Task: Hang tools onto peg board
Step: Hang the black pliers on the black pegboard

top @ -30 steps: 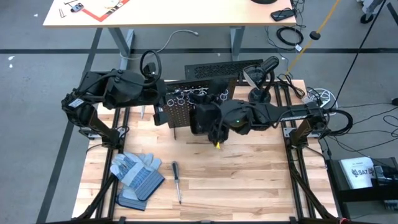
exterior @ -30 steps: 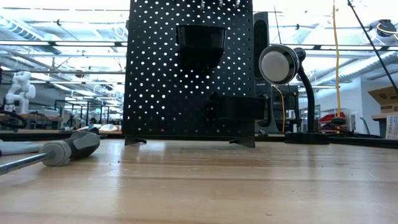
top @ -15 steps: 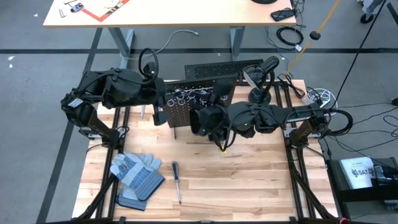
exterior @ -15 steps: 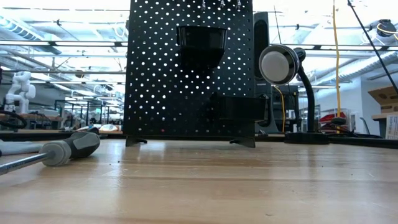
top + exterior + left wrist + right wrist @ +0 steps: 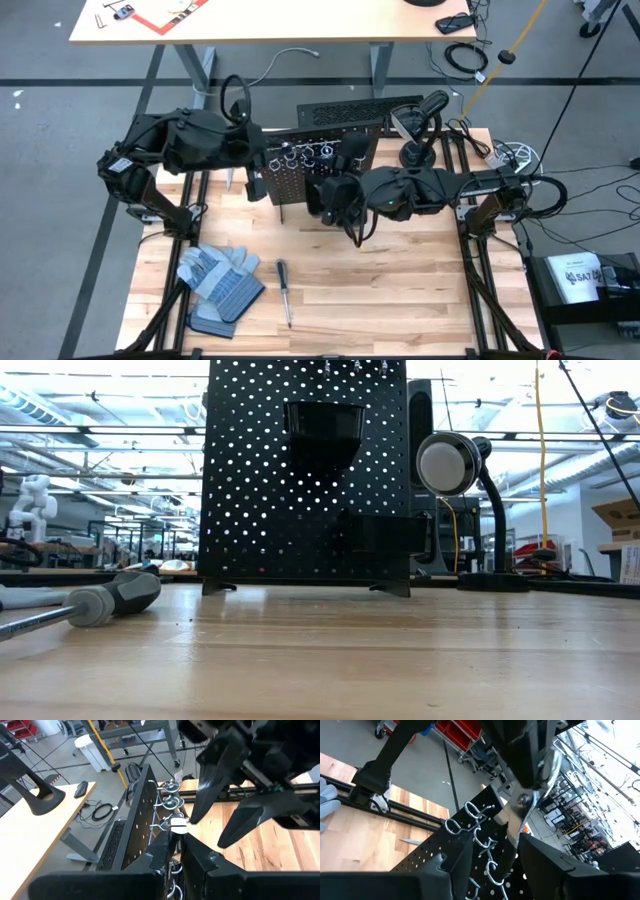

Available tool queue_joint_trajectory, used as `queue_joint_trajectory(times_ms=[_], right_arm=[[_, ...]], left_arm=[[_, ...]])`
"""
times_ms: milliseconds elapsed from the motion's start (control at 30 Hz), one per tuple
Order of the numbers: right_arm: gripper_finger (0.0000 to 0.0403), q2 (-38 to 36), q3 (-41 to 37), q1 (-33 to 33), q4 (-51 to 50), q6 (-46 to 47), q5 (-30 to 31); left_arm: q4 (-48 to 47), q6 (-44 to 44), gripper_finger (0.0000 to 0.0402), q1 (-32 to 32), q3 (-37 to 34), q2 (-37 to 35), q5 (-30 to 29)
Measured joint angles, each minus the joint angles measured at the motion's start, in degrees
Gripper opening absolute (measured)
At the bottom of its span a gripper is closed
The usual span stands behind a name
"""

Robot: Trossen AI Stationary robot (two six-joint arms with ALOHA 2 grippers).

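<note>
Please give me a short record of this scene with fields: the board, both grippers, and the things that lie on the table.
peg board: upright at the table's far side, ring holders along its top
left gripper: at the ring holders, fingers shut
right gripper: at the board's top, fingers open, silver tool head close ahead
screwdriver: flat on the table, near side
gloves: beside the screwdriver, not touching it

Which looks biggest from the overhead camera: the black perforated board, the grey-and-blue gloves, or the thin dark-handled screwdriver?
Largest to smallest, high view:
1. Black perforated peg board, though seen at a slant from above and partly hidden.
2. Grey-and-blue work gloves, looking nearly as large, so that order is unsure.
3. Thin dark-handled screwdriver.
</note>
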Motion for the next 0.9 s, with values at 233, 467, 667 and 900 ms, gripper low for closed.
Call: queue_joint_trajectory(times_ms=[233, 467, 667, 900], right_arm=[[0.0156, -0.01, 0.0, 0.0, -1.2, 0.79, 0.0], [0.0155, -0.07, 0.0, 0.0, -1.22, 1.12, -0.02], [0.0155, -0.07, 0.02, -0.67, 0.49, -0.89, -0.49], [0.0155, -0.09, 0.02, -4.26, 2.27, -0.28, -7.76]], left_arm=[[0.37, 0.2, 0.0035, -0.23, 0.0, -0.02, 0.01], [-0.02, -1.29, 0.0035, -0.73, 0.0, -0.3, 0.27], [-0.15, -1.91, 0.0035, -0.73, 0.0, -0.35, 0.97], [-0.49, -2.64, 0.0035, -0.71, 0.0, -0.37, 1.67]])
